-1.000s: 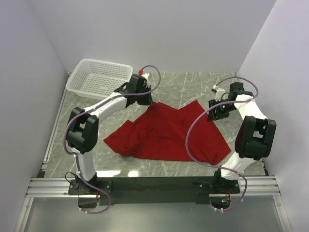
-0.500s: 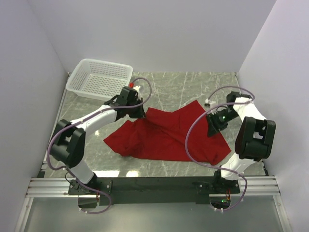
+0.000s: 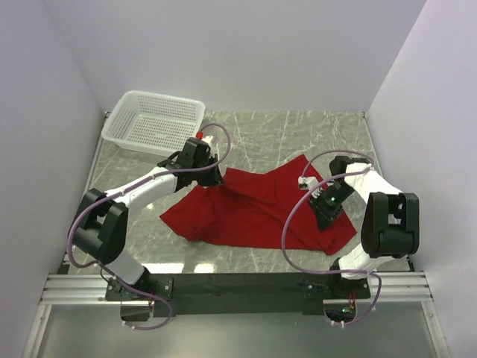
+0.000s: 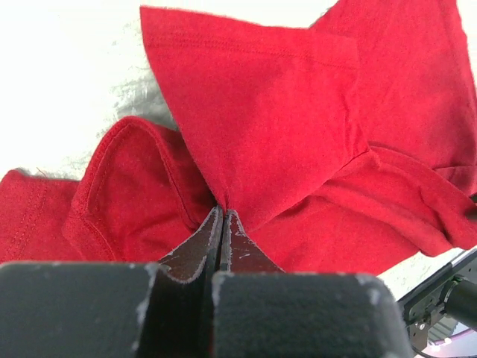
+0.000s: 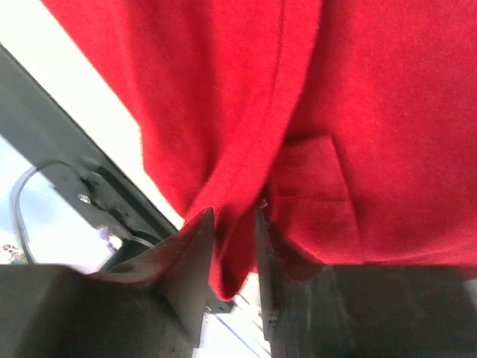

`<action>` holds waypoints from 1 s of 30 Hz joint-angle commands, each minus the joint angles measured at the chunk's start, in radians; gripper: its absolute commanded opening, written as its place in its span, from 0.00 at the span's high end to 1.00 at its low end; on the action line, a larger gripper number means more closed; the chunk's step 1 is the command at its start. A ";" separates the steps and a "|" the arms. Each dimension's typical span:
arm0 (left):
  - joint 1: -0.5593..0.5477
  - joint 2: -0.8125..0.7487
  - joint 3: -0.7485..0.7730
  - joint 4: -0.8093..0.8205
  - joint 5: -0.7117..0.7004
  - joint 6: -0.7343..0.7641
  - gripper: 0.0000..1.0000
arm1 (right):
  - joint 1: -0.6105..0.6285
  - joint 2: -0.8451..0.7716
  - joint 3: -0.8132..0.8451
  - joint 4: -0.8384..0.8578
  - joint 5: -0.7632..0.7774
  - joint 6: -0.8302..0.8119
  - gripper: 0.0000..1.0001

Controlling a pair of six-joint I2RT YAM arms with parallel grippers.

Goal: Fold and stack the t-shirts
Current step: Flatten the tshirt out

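While the left arm [image 3: 145, 186] and right arm [image 3: 359, 181] stretch low, their jaws each pinch the red t-shirt [image 3: 253, 212].

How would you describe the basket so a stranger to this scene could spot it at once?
Start at the grey marble table and look to its far left corner. There sits the white plastic basket, a shallow rectangular mesh tub. Unlike the soft red t-shirt crumpled mid-table, it is white, rigid and perforated.
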 commanded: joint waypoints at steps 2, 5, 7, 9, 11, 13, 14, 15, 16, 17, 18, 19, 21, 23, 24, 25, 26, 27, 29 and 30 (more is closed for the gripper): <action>0.001 -0.073 0.002 0.024 -0.029 -0.010 0.99 | 0.010 -0.036 -0.020 0.051 0.092 0.034 0.86; 0.008 -0.096 0.037 0.004 -0.076 0.004 0.99 | 0.003 -0.062 0.056 0.048 0.091 0.049 1.00; 0.025 -0.103 0.104 -0.008 -0.101 0.018 0.99 | -0.006 -0.086 0.137 0.043 0.074 0.082 1.00; 0.050 -0.100 0.171 -0.008 -0.127 0.029 0.99 | -0.013 -0.087 0.306 0.037 0.048 0.138 1.00; 0.067 -0.080 0.293 0.010 -0.136 0.030 0.99 | -0.013 -0.065 0.503 0.034 0.028 0.175 1.00; 0.082 -0.033 0.454 0.015 -0.140 0.035 0.99 | -0.013 -0.028 0.646 0.052 0.028 0.253 1.00; 0.085 -0.009 0.513 0.016 -0.143 0.035 0.99 | -0.014 -0.012 0.790 0.067 0.035 0.280 1.00; 0.093 0.039 0.576 0.021 -0.140 0.038 1.00 | -0.013 0.004 0.861 0.087 0.072 0.343 1.00; 0.094 0.067 0.707 0.024 -0.140 0.036 0.99 | -0.013 0.030 0.927 0.154 0.098 0.377 1.00; 0.096 0.096 0.780 0.031 -0.143 0.035 1.00 | -0.014 0.041 1.048 0.193 0.129 0.408 1.00; 0.099 0.152 0.854 0.036 -0.138 0.029 1.00 | -0.016 0.060 1.108 0.225 0.169 0.450 1.00; 0.101 0.180 1.000 0.044 -0.126 0.023 1.00 | -0.016 0.068 1.165 0.289 0.195 0.469 1.00; 0.101 0.238 1.194 0.083 -0.111 0.001 1.00 | -0.022 0.079 1.326 0.344 0.226 0.509 1.00; 0.099 0.240 1.256 0.169 -0.106 -0.014 0.99 | -0.033 0.062 1.415 0.438 0.249 0.523 1.00; 0.099 0.204 1.249 0.203 -0.103 -0.023 0.99 | -0.045 0.023 1.422 0.471 0.249 0.531 1.00; 0.099 0.178 1.226 0.234 -0.106 -0.020 0.99 | -0.054 -0.007 1.413 0.524 0.232 0.525 1.00; 0.101 0.145 1.192 0.276 -0.101 -0.017 0.99 | -0.062 -0.037 1.364 0.548 0.224 0.520 1.00; 0.101 0.071 1.104 0.329 -0.097 -0.002 0.99 | -0.069 -0.103 1.328 0.568 0.215 0.500 1.00; 0.101 -0.006 0.995 0.369 -0.078 0.013 0.99 | -0.102 -0.171 1.196 0.577 0.146 0.477 1.00; 0.101 -0.077 0.888 0.378 -0.065 0.033 0.99 | -0.112 -0.235 1.138 0.565 0.123 0.437 1.00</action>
